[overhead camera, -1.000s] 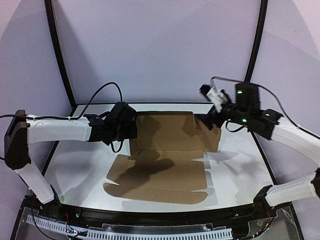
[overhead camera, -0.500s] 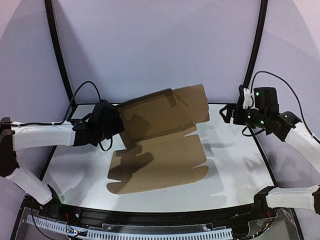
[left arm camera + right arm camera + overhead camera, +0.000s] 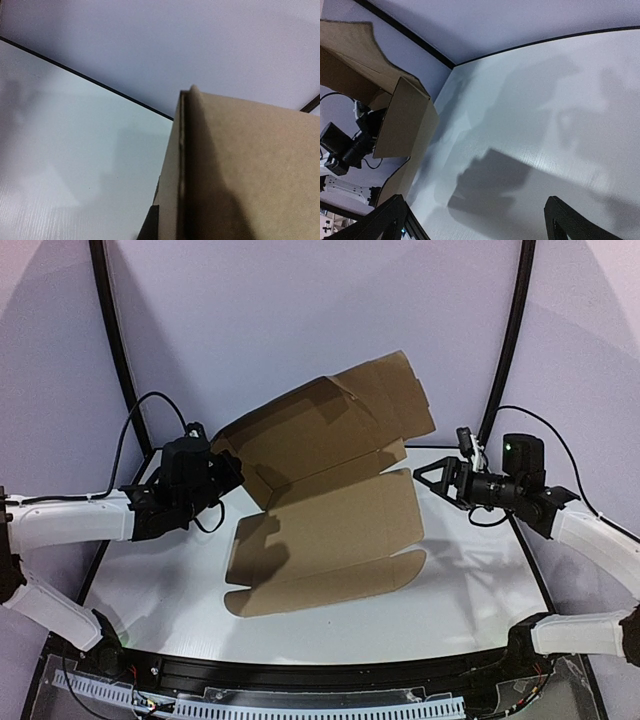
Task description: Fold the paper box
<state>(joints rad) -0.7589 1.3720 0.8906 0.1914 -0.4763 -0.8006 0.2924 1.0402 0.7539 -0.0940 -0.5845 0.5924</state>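
I see the paper box [image 3: 330,530] mid-table [image 3: 480,580], its far panels standing up toward 1 o'clock. The left gripper [image 3: 222,470] is on its 9 o'clock edge and the right gripper [image 3: 432,480] sits apart at 3 o'clock.

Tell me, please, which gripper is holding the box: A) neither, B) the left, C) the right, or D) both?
B: the left gripper is shut on the left edge of the box, while the right gripper stands open, clear of it.
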